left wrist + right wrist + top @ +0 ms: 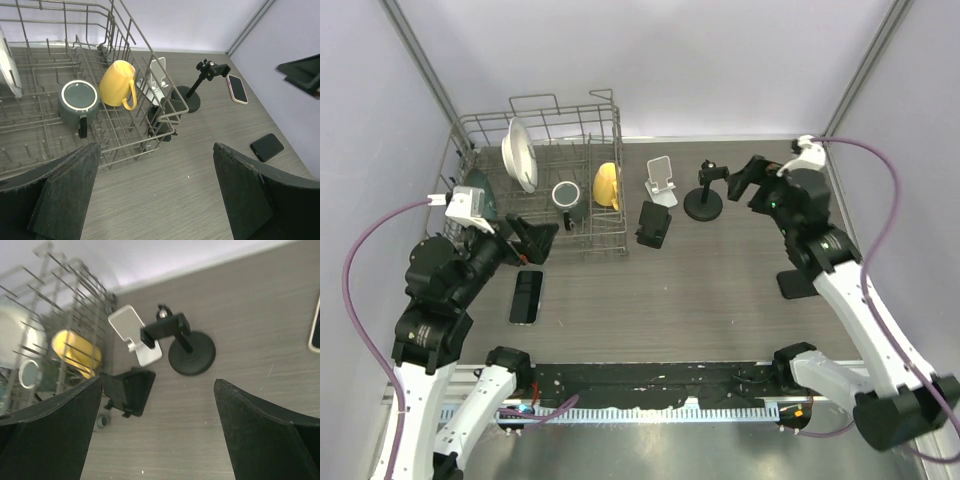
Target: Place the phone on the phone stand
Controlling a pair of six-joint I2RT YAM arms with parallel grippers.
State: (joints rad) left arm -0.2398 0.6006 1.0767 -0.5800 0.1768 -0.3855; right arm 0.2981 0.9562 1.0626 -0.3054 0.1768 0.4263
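Observation:
A black phone (526,297) lies flat on the table, just in front of my left gripper (532,243), which is open and empty above the table (155,165); the left wrist view does not show this phone. A white phone stand (661,181) stands beside the dish rack and shows in both wrist views (159,75) (136,335). My right gripper (745,180) is open and empty (157,390), hovering near a black clamp stand with a round base (703,203) (191,354). A black folding stand (653,224) (131,390) sits in front of the white one.
A wire dish rack (605,240) at the back left holds a white plate (519,152), a grey mug (78,98) and a yellow mug (117,82). A white-rimmed phone (237,88) and a black slab (795,284) lie on the right side.

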